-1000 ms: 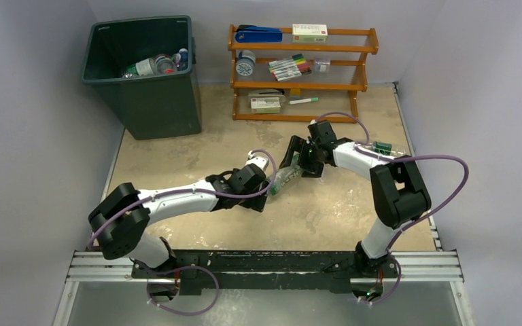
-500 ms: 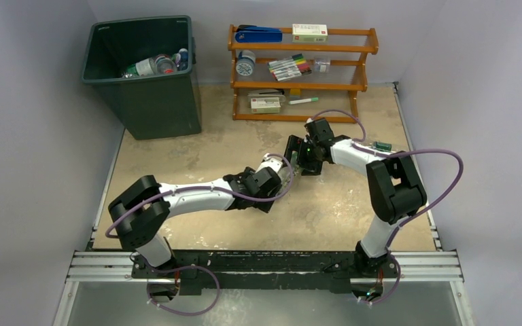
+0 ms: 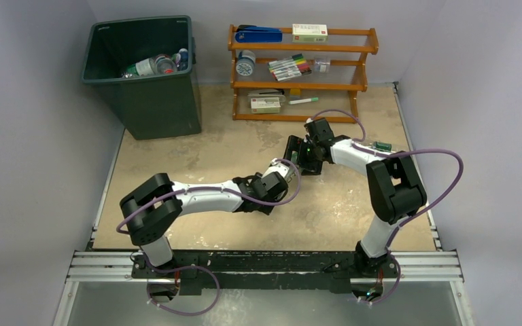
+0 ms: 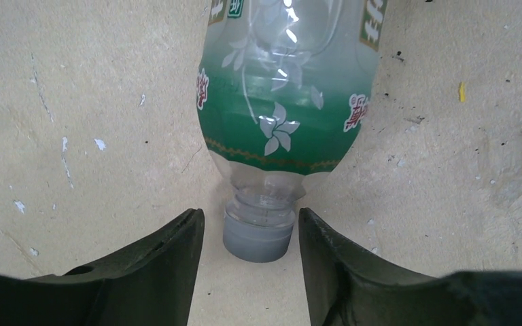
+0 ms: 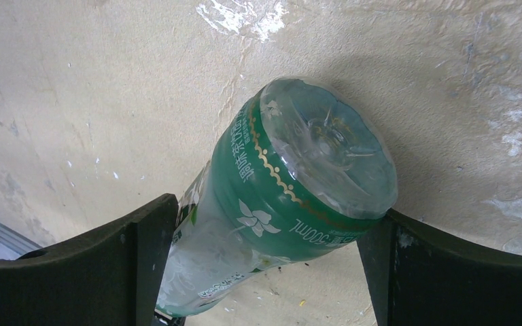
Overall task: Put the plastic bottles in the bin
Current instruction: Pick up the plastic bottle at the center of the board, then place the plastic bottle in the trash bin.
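A clear plastic bottle with a green label [image 5: 292, 170] lies between my two grippers on the tan table. My right gripper [image 5: 272, 210] is open around its base end, one finger on each side. My left gripper [image 4: 250, 214] is open, and its fingers stand on either side of the grey cap [image 4: 258, 238] without touching it. In the top view the two grippers, left [image 3: 287, 171] and right [image 3: 298, 159], meet at mid-table and hide most of the bottle. The dark green bin [image 3: 156, 102] stands at the far left with several bottles [image 3: 156, 66] inside.
Another green-labelled bottle [image 3: 382, 145] lies on the table behind the right arm's elbow. The orange wooden rack [image 3: 299, 85], holding markers and small boxes, stands at the back, right of the bin. Grey walls close in both sides.
My left arm has stretched out to the right until its open fingers flank the cap. The right gripper has shifted slightly left and away, then held still.
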Controlling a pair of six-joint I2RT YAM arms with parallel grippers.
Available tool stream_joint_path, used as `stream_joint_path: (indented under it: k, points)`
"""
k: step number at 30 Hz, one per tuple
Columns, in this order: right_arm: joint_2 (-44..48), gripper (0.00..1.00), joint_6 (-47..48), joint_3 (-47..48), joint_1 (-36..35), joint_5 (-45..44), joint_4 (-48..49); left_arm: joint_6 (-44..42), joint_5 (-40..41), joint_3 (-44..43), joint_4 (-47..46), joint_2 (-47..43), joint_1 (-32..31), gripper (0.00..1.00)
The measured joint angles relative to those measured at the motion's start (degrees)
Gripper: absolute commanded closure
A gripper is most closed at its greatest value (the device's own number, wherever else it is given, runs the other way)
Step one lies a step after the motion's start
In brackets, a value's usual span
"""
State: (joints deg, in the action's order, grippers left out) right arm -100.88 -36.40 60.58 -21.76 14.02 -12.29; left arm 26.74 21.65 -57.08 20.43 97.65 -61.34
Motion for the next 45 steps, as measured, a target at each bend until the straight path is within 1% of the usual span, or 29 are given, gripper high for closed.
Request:
stream_joint_path:
  k: [7,10,16,19,30,36,40,45]
  points:
    - [0.04,0.02,0.0,-0.11,0.02,0.2,0.13,0.04,0.24,-0.87,-0.63,0.85,-0.28,0.67]
    - [0.17,0.01,0.0,-0.17,0.02,0.33,0.17,0.0,0.22,-0.87,-0.7,0.98,-0.31,0.69]
    - [2.21,0.0,0.24,-0.24,0.02,0.35,-1.01,0.24,0.24,-0.85,-1.42,0.76,-0.55,0.69]
    - [4.79,0.0,0.42,-0.24,0.35,0.31,-2.21,0.28,0.28,-0.66,-1.44,-0.63,-0.55,0.69]
    - [21.42,0.0,0.68,-0.24,6.51,-0.15,-8.61,0.76,1.7,-0.66,-0.7,-7.67,-0.55,0.68]
    - [29.27,0.0,0.63,-0.24,7.61,-0.76,-12.61,1.14,3.28,-1.16,2.1,-9.68,-0.44,0.68]
    - [33.64,0.0,0.59,-0.24,7.65,-1.05,-15.06,1.11,3.06,-2.99,4.28,-11.39,0.98,0.67]
    - [37.35,0.0,0.52,-0.24,7.65,-1.09,-17.22,0.79,1.79,-6.16,6.25,-15.45,6.4,0.67]
